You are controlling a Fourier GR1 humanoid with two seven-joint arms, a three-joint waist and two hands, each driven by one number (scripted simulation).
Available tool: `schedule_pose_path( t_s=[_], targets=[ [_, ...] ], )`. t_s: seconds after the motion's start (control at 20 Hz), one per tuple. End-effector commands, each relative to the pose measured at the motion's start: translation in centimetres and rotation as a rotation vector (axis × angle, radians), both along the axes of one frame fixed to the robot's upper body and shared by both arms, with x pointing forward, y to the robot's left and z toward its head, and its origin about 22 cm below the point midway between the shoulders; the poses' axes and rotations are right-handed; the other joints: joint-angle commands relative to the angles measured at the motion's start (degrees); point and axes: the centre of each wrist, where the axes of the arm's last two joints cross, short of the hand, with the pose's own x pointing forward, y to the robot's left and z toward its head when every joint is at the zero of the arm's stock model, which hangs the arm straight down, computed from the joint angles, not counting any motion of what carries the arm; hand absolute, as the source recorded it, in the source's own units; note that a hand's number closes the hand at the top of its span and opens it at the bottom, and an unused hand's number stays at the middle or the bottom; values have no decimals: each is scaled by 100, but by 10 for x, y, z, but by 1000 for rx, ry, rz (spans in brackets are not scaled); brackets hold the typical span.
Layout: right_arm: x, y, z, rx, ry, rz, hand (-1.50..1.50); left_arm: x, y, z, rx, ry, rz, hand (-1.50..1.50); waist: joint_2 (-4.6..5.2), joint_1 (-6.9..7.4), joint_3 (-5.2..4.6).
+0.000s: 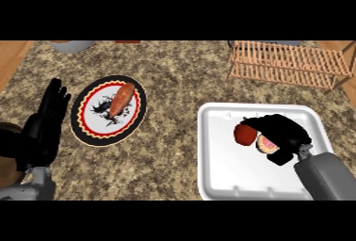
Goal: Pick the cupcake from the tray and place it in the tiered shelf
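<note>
Cupcake (266, 142) sits on the white tray (222, 179), low at the right of the speckled table (181, 70). Free table lies between the tray and the wooden tiered shelf (288, 63), which is partly cut at the top right. The right robot hand (285, 129) curls round the cupcake and hides most of it. The left robot hand (45, 117) rests open at the left edge, beside a plate (90, 127) with a sweet potato.
</note>
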Motion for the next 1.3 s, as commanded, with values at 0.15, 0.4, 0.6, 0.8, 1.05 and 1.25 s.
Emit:
schedule_pose_path(
  t_s=[0.15,0.4,0.6,0.8,1.05,1.25],
  targets=[
    [-6,15,-33,-19,-107,101,150,2,-11,-4,-5,-13,7,0,19,-2,13],
    [5,14,-15,-3,-123,-152,150,-6,8,2,4,0,-15,0,7,-7,10],
    [-5,15,-41,9,-62,-623,150,-7,-3,-11,-15,15,36,0,8,-135,8],
    [13,50,-12,127,-85,-728,150,-6,5,-7,6,-14,12,0,10,-15,8],
    [-17,76,30,273,-127,-723,150,-7,14,-15,13,-4,18,0,-8,-70,7],
    [-11,79,102,483,-278,-776,150,-4,1,-13,-2,7,8,0,-29,-120,5]
  ],
)
